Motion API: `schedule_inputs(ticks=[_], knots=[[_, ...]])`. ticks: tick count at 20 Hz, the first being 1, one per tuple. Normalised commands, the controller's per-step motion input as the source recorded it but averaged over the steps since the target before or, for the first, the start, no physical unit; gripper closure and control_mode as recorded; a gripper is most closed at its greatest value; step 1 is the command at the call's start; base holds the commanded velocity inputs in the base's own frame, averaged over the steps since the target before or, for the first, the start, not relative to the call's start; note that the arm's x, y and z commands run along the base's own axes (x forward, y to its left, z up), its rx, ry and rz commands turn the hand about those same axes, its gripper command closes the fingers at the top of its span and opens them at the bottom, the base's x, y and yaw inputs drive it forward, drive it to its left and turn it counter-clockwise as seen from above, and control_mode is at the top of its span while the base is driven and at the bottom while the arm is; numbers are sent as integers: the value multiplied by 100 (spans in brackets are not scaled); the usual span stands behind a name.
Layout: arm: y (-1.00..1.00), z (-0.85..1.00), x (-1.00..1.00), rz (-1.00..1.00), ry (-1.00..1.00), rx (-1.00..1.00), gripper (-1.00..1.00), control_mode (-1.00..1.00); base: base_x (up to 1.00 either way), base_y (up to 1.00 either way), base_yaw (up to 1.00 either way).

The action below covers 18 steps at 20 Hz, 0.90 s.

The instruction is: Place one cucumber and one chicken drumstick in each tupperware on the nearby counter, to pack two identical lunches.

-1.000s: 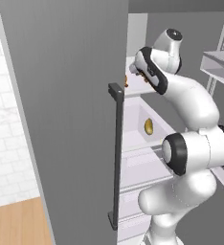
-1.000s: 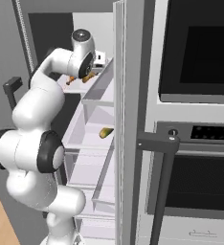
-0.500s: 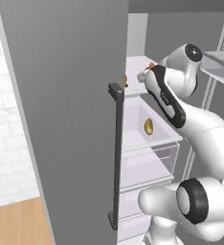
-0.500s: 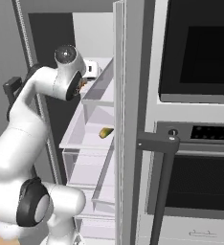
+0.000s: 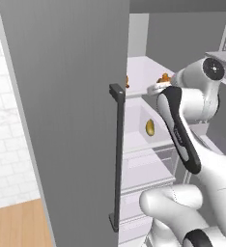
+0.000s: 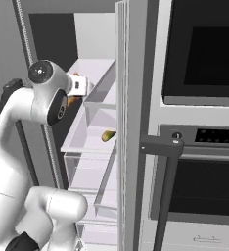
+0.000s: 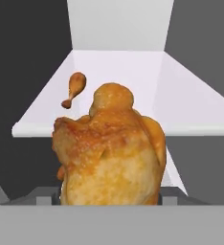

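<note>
Landmark: the white fridge shelf [image 7: 133,81], the upper one inside the open fridge; every place below is being given relative to it.
Gripper: the gripper [image 5: 159,88] is hovering just in front of the shelf's front edge, level with it, at the end of the white arm [image 5: 182,140].
Claw state: the claw is pinching a chicken drumstick [image 7: 109,153]; in the hand view the golden-brown piece is rising from between the finger tips and hiding them, with its bulbous mass low and a rounded knob on top.
Held drumstick: it is hanging off the shelf, just outside its front lip; from the left base it is showing as a small orange bit [image 5: 165,77] beside the wrist.
Second drumstick: the other chicken drumstick [image 7: 74,88] is lying on the shelf, toward its left side and well behind the front edge, thin bone end pointing toward the lip.
Below the shelf: a small yellow-green item [image 6: 107,136] is sitting in the clear drawer [image 6: 87,142] beneath; what it is I cannot tell.
Door: the grey fridge door [image 5: 66,111] is standing open to the left of the shelf, its dark handle [image 5: 117,154] running upright.
Right of the shelf: a built-in oven [image 6: 199,137] is standing beyond the fridge's side wall.
</note>
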Motion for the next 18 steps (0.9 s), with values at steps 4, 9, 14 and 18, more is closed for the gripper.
schedule_inputs(ticks=[4, 9, 14, 18], knots=[[0, -11, -100, 0, 6, -1, 100, -100, 0, 0, 0], [1, -37, -100, 1, 2, 0, 100, -100, 0, 0, 0], [18, -54, -84, 2, 6, -2, 100, -100, 0, 0, 0], [7, -91, -25, 0, 16, -10, 100, -100, 0, 0, 0]])
